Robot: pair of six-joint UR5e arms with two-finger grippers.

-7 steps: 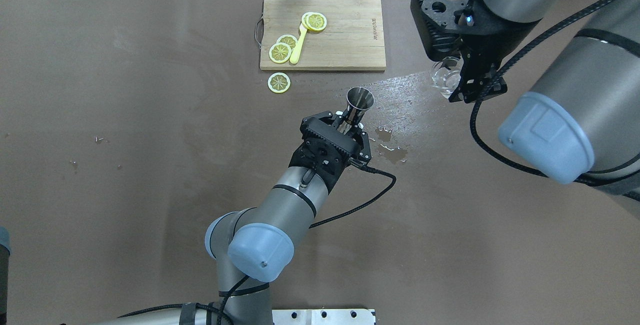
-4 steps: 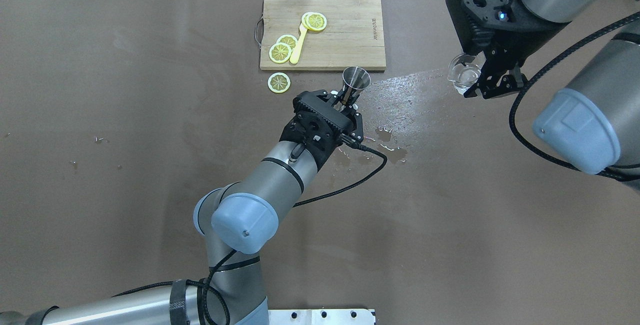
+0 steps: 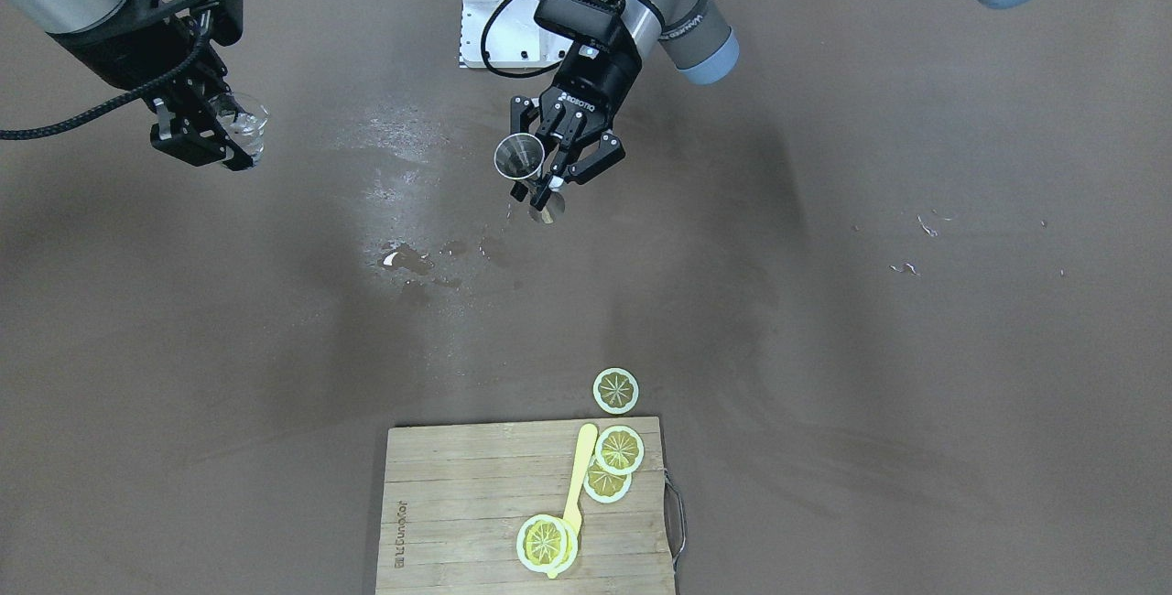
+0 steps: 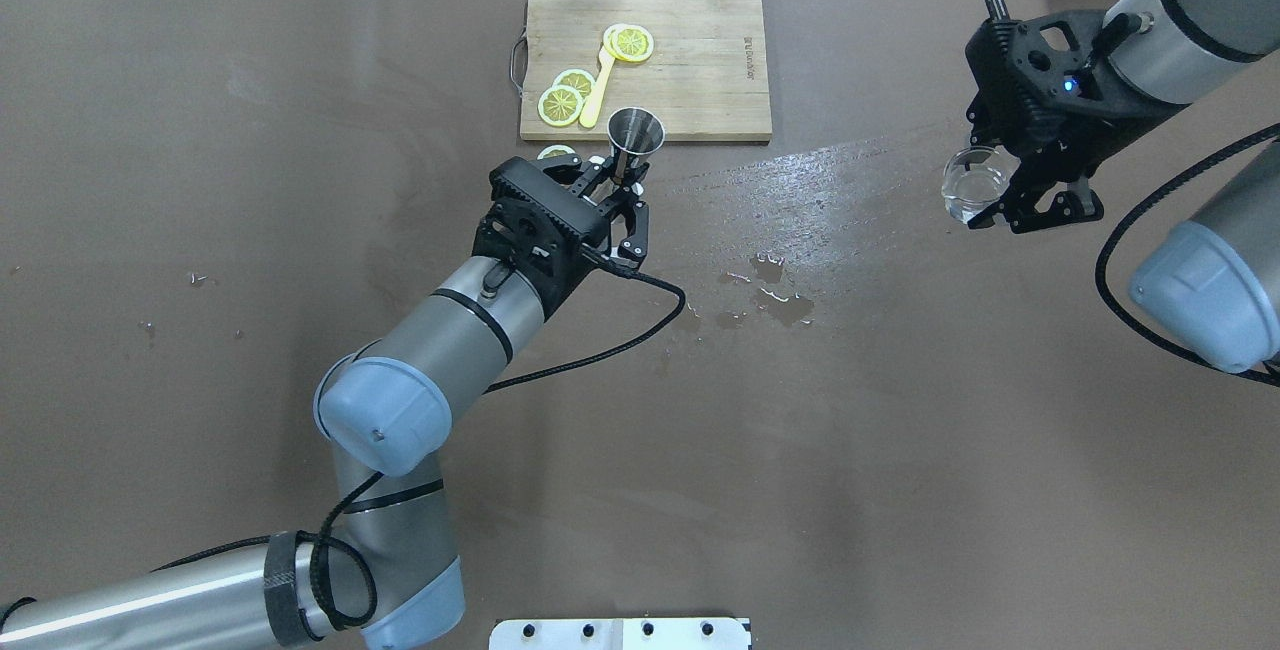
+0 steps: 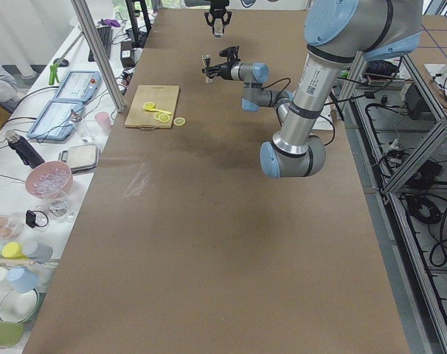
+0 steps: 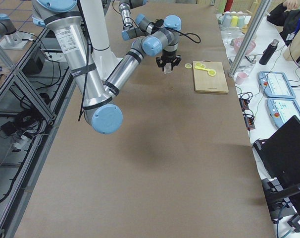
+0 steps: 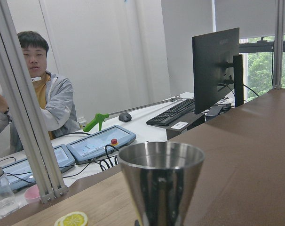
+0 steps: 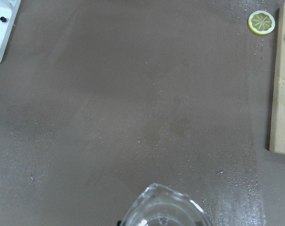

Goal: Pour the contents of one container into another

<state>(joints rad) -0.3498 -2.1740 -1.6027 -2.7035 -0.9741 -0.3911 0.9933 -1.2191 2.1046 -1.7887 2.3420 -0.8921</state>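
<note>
Caller: Glass (image 4: pixel 972 185) up on the far right, pinched in the right tool (image 4: pixel 995 202), clear of the bench (image 4: pixel 300 180). How does that one handle?

Analyst: Light, hard, slick and breakable, I'd say. The fingers clamp its side wall, which is the place for it: firm enough not to slip, no harder. Mouth faces up, axis close to vertical. Whether there's much liquid in it, I can't tell.

Caller: And the jigger (image 4: pixel 635 135)?

Analyst: Left tool (image 4: pixel 618 192) is closed on it at the narrow waist, wide mouth upward. It's steel, so I'd expect stiff, light and smooth. That waist is the natural hold, because the cones on either side stop it sliding. Long axis runs roughly upright, and the wrist camera shows the rim level and open. It hangs over the middle of the bench, on the robot's side of the cutting board (image 4: pixel 700 80).

Caller: Well apart, those two.

Analyst: Very. With puddles (image 4: pixel 785 305) on the bench between them, I'd guess wet glass is the risk. Tipping it turns the mouth sideways, and the small jigger mouth leaves little margin.
</note>
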